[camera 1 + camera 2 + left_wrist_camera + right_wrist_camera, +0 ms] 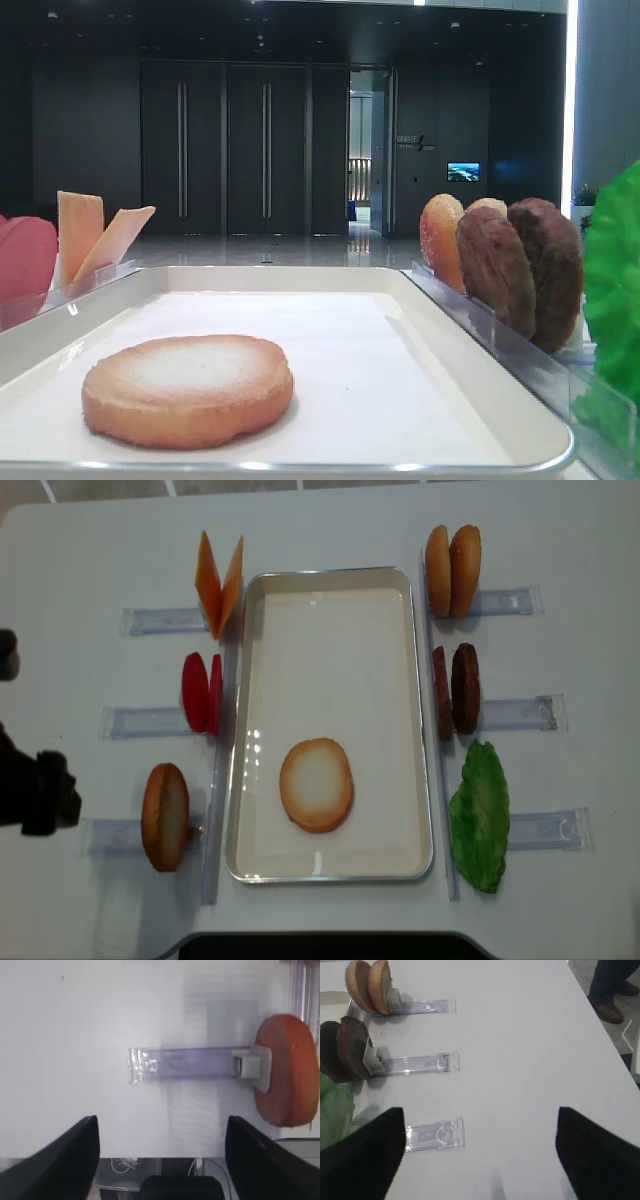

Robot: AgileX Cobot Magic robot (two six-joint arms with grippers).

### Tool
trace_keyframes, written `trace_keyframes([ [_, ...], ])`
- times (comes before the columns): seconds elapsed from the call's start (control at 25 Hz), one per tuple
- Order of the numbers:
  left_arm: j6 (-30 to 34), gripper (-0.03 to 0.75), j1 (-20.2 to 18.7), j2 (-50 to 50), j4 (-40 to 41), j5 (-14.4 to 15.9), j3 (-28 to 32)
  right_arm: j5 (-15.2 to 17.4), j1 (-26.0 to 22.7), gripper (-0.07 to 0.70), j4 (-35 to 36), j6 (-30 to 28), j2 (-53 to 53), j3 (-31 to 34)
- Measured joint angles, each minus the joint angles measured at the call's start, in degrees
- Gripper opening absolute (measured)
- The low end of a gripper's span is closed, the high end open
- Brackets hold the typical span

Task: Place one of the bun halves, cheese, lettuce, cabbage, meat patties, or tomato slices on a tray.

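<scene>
Tray (420,730): one bun half (316,784) lies flat-face up toward 6 o'clock, placement apparently done | Left gripper (160,1160): jaws wide, empty, clear of the tray at 9 o'clock | Right gripper (480,1155): jaws wide, empty | Remaining bun (165,816), meat patties (455,688), cheese (220,582) stand upright in clear holders (515,715) for edge pickup.

Gleaming glossily along the tray (424,720) rim; looking rough and grainy on the meat patties (520,268); seeming clear plastic, probably, in the holders (422,1064).

Nothing is reading clearly from here; the wall sign (415,141) by the far doorway is blurring out.
</scene>
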Motion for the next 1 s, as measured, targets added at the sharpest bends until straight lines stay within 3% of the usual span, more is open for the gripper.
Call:
trace_keyframes([
  [0.32,-0.40,0.597,0.00,-22.76,-1.52,-0.08,11.70,0.00,0.00,0.580,0.00,0.00,0.00,0.00],
  [0.8,-0.81,0.597,0.00,-53.96,-1.46,-2.90,13.88,0.00,0.00,0.580,0.00,0.00,0.00,0.00],
  [1.0,-0.81,0.597,0.00,-56.60,-1.32,-2.90,13.88,0.00,0.00,0.580,0.00,0.00,0.00,0.00],
])
